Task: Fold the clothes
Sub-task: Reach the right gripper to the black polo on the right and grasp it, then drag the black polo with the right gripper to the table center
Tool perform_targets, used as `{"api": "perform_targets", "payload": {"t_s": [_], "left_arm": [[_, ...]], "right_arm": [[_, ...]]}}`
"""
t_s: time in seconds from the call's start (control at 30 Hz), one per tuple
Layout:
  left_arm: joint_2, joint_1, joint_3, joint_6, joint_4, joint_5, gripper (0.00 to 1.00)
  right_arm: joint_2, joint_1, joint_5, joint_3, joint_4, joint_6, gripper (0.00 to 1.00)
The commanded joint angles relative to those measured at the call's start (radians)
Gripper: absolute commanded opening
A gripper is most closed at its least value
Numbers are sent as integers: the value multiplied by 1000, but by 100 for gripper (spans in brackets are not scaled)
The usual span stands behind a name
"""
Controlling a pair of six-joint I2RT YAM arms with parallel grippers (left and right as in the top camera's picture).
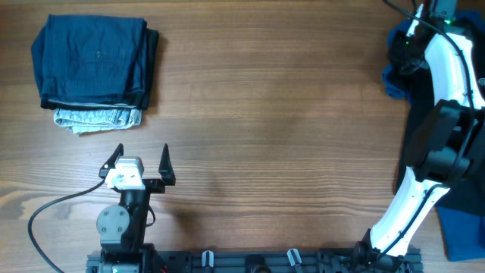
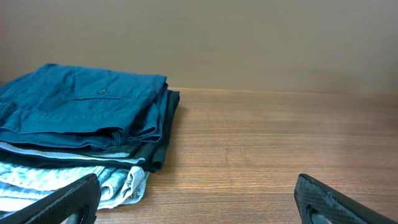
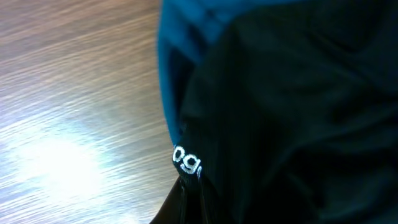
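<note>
Sitting wide open, left claw (image 1: 141, 162) faces the folded stack (image 1: 95, 64) at far left. Right claw (image 1: 400, 48) closed at far right edge, pressed against black polo (image 3: 298, 124) beside blue shirt (image 3: 186, 37); grip unclear.

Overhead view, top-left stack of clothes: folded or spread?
Folded: dark blue garment lies as a neat rectangle atop a light patterned garment, layered edges showing.

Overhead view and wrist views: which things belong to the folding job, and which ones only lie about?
Belong to the job:
- black shirt with white lettering
- blue shirt beside it
- folded pile, seemingly already done

Only lying about:
- black cable by the left arm
- table, merely the work surface
</note>
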Motion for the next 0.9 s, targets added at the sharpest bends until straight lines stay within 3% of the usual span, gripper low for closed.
{"api": "perform_targets", "payload": {"t_s": [0.0, 0.2, 0.37, 0.43, 0.57, 0.73, 0.87], "left_arm": [[-6, -5, -8, 19, 0, -6, 100], [-6, -5, -8, 19, 0, -6, 100], [-6, -5, -8, 19, 0, -6, 100], [-6, -5, -8, 19, 0, -6, 100], [-6, -5, -8, 19, 0, -6, 100], [-6, -5, -8, 19, 0, -6, 100], [-6, -5, -8, 19, 0, -6, 100]], "right_arm": [[-34, -25, 32, 17, -16, -25, 5], [-32, -34, 32, -11, -58, -26, 11], [-32, -47, 23, -132, 59, 0, 11], [-32, -47, -38, -132, 69, 0, 4], [-37, -46, -220, -114, 94, -2, 4], [-132, -44, -398, -109, 60, 1, 4], [-301, -44, -414, -109, 56, 2, 4]]}}
